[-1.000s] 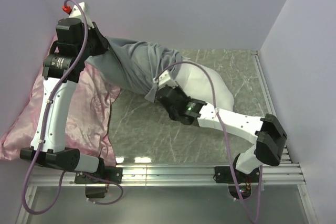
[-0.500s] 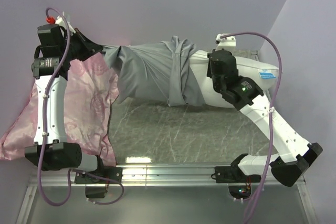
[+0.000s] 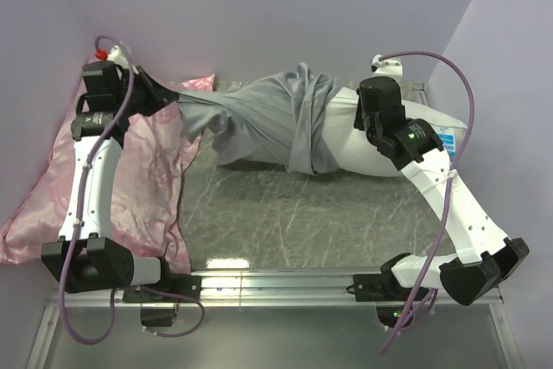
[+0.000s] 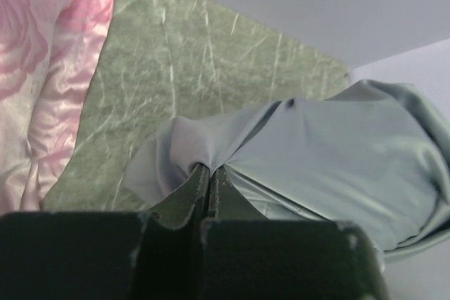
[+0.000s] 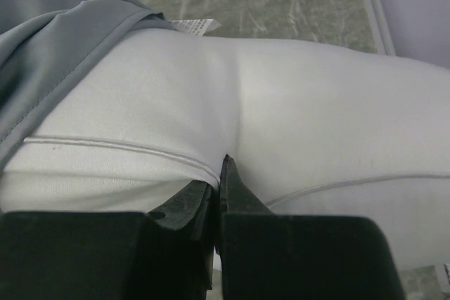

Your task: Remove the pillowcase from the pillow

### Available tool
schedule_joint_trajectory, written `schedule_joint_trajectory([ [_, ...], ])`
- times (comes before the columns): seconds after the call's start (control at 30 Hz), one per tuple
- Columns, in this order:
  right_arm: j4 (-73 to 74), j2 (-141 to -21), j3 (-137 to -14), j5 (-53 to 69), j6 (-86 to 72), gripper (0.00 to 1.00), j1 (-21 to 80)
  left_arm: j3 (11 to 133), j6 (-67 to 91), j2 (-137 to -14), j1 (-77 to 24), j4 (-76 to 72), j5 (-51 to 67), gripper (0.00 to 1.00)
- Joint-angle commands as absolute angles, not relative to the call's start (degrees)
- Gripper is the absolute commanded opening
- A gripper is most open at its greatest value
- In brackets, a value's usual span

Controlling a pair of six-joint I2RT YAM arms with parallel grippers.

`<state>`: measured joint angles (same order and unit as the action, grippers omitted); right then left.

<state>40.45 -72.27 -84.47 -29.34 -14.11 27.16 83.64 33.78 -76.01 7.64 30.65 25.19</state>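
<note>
Marble-patterned green tabletop spreads just beyond the 2 arm bases, with a pink rose-patterned satin pillow lying over its left side. Farther back, the right gripper is pinched tight on the piped seam of the plump plain white rectangular pillow, whose right end is uncovered. The smooth grey-blue fabric pillowcase sits bunched over the pillow's left part – a small white tag at its hem. At far left, the left gripper is clamped on a fold of the pillowcase – the cloth stretched taut between gripper and pillow.
</note>
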Motion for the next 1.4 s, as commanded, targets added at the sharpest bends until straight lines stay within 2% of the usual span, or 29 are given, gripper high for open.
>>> schedule_joint_trajectory([
  [0.0,39.2,-71.0,-88.1,-44.0,-14.4,0.0,24.1,80.8,29.6,-72.5,7.2,23.6,9.8,0.0],
  [0.13,41.0,-70.6,-90.2,-42.5,-15.5,0.0,19.4,79.1,29.9,-72.3,9.7,23.7,5.6,0.0],
  [0.2,41.2,-69.8,-90.8,-40.3,-15.6,0.0,17.4,79.8,31.5,-72.4,16.2,23.1,11.3,0.0],
  [0.3,41.6,-68.8,-91.6,-38.6,-16.1,0.0,14.0,84.8,32.2,-74.2,20.2,25.2,13.2,0.0],
  [0.53,42.5,-67.7,-93.3,-33.7,-17.8,0.0,10.3,86.3,37.3,-73.2,22.8,21.0,20.4,0.0],
  [0.67,42.5,-66.8,-93.2,-35.0,-17.3,0.0,9.2,88.0,35.5,-73.1,23.3,23.5,16.4,0.0],
  [0.8,42.9,-67.2,-93.9,-31.8,-18.4,0.0,6.6,86.5,42.0,-72.8,29.3,19.0,22.8,0.0],
  [1.0,43.9,-67.8,-96.0,-30.2,-18.6,0.0,3.7,91.0,48.4,-73.8,35.5,17.6,27.1,0.0],
  [1.17,43.6,-67.5,-95.5,-29.3,-18.9,0.0,1.8,95.1,49.6,-75.0,35.9,18.4,27.0,0.0],
  [1.37,43.8,-67.1,-96.1,-27.3,-19.2,0.0,0.3,94.0,53.3,-74.5,37.3,14.9,29.8,0.0],
])
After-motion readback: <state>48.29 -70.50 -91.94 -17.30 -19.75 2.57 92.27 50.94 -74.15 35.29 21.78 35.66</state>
